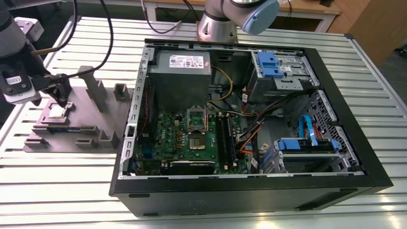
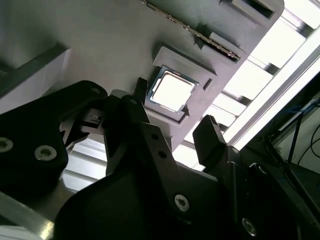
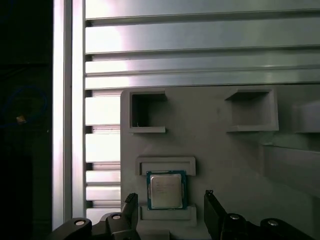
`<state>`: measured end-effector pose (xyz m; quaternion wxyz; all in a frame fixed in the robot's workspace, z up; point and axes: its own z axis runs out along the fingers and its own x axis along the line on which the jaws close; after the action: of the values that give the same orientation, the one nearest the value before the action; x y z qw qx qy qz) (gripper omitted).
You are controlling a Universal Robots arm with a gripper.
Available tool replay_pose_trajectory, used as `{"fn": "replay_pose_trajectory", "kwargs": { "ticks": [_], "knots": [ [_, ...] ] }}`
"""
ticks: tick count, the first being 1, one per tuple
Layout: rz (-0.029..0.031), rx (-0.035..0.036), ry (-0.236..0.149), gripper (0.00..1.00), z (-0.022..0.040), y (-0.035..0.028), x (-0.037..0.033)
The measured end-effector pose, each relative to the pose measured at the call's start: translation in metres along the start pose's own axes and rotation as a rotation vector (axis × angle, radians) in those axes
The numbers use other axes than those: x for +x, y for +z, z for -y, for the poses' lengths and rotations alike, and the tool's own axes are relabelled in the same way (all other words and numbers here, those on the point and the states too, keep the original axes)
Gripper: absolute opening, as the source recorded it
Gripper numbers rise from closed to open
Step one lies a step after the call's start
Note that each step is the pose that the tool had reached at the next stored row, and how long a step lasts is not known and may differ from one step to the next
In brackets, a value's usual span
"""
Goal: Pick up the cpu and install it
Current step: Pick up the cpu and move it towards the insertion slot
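gripper (image 1: 62,99): jaws part open, astride the cpu, gripping nothing; contact unclear | cpu (image 3: 165,190): flat in its recess on grey holder (image 1: 86,121) | holder: on slatted table (image 1: 76,181), at exterior view's left of PC case (image 1: 330,157)

The cpu (image 3: 165,190) has a silvery-grey top with a thin green edge, and the fixture (image 3: 220,150) around it is plain matte grey. The gripper (image 3: 170,196) is black. The table (image 1: 64,181) is silver, striped by slats. The computer case (image 1: 254,195) is black, its motherboard (image 1: 190,138) green, and its 2 drive brackets (image 1: 270,64) blue.
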<state>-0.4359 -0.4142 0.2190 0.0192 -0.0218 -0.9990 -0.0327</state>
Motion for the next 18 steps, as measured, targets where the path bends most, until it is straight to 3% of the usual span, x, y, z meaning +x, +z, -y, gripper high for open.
{"fn": "replay_pose_trajectory", "kwargs": {
  "ticks": [10, 18],
  "knots": [
    [-0.0001, -0.0008, 0.000, 0.64, 0.0012, 0.0182, -0.0007],
    [-0.0001, -0.0009, 0.000, 0.64, 0.0013, 0.0201, -0.0008]
  ]
}}
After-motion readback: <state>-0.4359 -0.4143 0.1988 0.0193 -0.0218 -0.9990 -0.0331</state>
